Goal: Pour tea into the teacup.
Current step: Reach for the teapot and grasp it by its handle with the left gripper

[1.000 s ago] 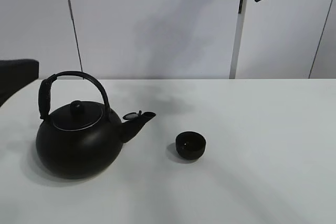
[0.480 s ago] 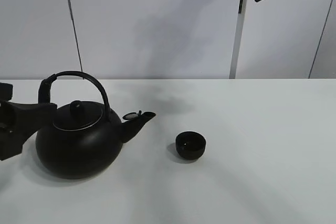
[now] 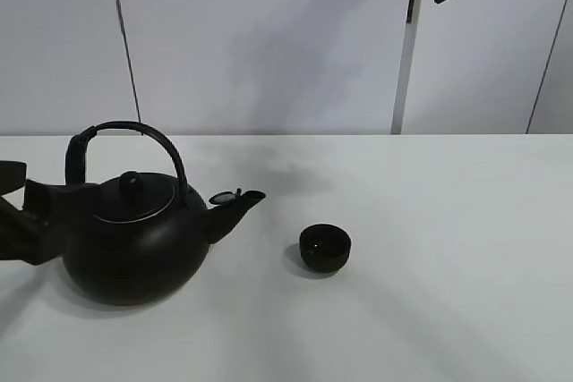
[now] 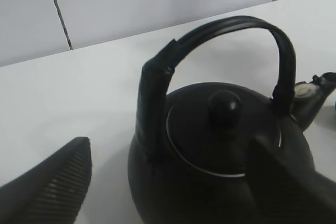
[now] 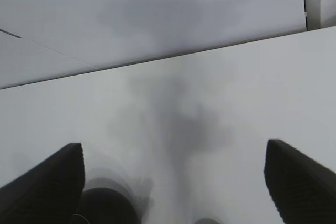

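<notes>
Teacup [image 3: 324, 247] stands upright on the bench [image 3: 448, 310], just right of centre in the high view; its dark inside does not show whether it holds anything. No tea stream is visible. Kettle [image 3: 134, 239] sits upright at lower left, well apart from the cup, spout aimed toward it. Assessment: pouring not begun; grasp, lift, carry and tilt all remain. Left claw [image 4: 170, 150] is at the far left edge against the kettle's rear side, jaws spread wide and holding nothing, the handle [image 4: 220, 30] rising ahead of it; contact with the body cannot be confirmed. The cup lies beyond the kettle from this claw. Right claw [image 5: 176, 182] hangs at the upper right corner, high above the bench, jaws apart and empty, well clear of the cup.
</notes>
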{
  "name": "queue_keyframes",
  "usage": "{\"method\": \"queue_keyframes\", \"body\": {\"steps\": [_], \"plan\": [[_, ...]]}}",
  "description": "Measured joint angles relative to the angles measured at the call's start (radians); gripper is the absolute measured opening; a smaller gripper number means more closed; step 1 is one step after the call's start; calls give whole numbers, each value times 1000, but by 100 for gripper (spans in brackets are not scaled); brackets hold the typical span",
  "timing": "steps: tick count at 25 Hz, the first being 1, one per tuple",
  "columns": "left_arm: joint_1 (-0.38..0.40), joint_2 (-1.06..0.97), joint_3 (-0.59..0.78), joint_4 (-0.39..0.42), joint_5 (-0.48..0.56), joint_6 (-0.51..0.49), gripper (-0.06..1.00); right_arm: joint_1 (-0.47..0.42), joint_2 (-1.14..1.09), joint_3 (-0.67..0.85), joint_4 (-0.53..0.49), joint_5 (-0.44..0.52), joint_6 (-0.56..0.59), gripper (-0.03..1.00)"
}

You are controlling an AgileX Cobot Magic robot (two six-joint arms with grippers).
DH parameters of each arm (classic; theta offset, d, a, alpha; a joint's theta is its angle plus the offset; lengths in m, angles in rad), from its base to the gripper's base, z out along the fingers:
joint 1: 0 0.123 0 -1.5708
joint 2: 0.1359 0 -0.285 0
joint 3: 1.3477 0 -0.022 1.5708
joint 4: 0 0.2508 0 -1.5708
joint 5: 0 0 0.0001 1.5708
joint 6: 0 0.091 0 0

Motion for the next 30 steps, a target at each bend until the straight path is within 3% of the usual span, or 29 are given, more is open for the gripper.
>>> {"method": "queue_keyframes", "body": {"steps": [3,10,19,30], "plan": [[36,2,-33,12,-3,-1,58,0,0,0,0,0,0,64],[123,2,-73,122,-7,-7,57,0,0,0,-1,0,0,64],[127,3,-105,137,-5,-10,57,0,0,0,-1,0,0,64],[127,4,-120,176,75,-10,57,0,0,0,-1,0,0,64]]}}
